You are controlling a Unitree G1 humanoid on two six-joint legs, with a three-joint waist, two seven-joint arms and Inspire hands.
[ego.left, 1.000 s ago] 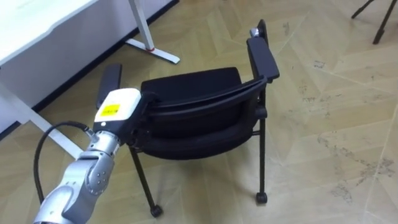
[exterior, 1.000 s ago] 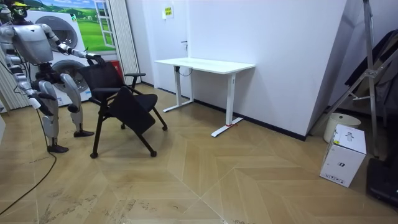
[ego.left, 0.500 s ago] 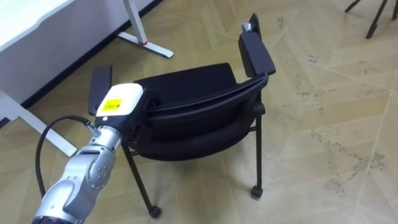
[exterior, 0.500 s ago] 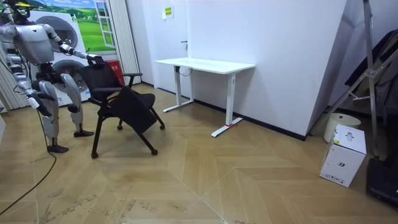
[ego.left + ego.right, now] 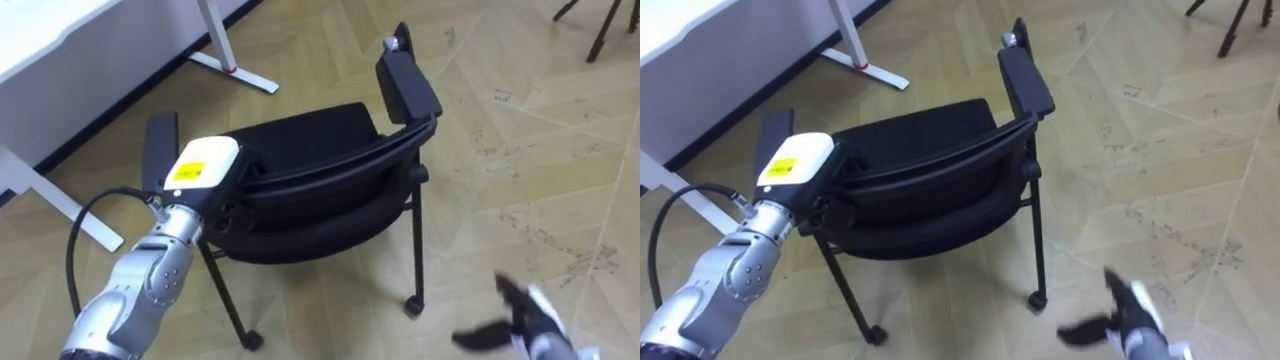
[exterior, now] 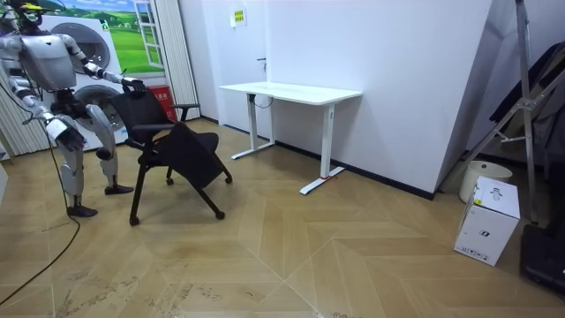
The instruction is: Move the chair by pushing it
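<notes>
A black chair [image 5: 300, 135] with armrests and small castors stands on the wooden floor, its backrest [image 5: 330, 178] toward me. My left hand [image 5: 203, 165], with a yellow label on its back, sits at the backrest's left end, fingers curled over the top edge. Low on the right my right hand [image 5: 527, 320] swings with its fingers spread, apart from the chair and holding nothing. In the room view I stand behind the chair [image 6: 177, 148] at the room view's left, and the chair is upright.
A white desk [image 5: 60, 30] on white legs with a flat foot [image 5: 235, 72] stands just beyond the chair at the left. Open floor lies to the right. A white box [image 6: 488, 221] and a ladder [image 6: 521, 97] stand far off by the wall.
My right hand has swung into view at the lower right. The chair is in much the same place, with my left hand still on its backrest.
</notes>
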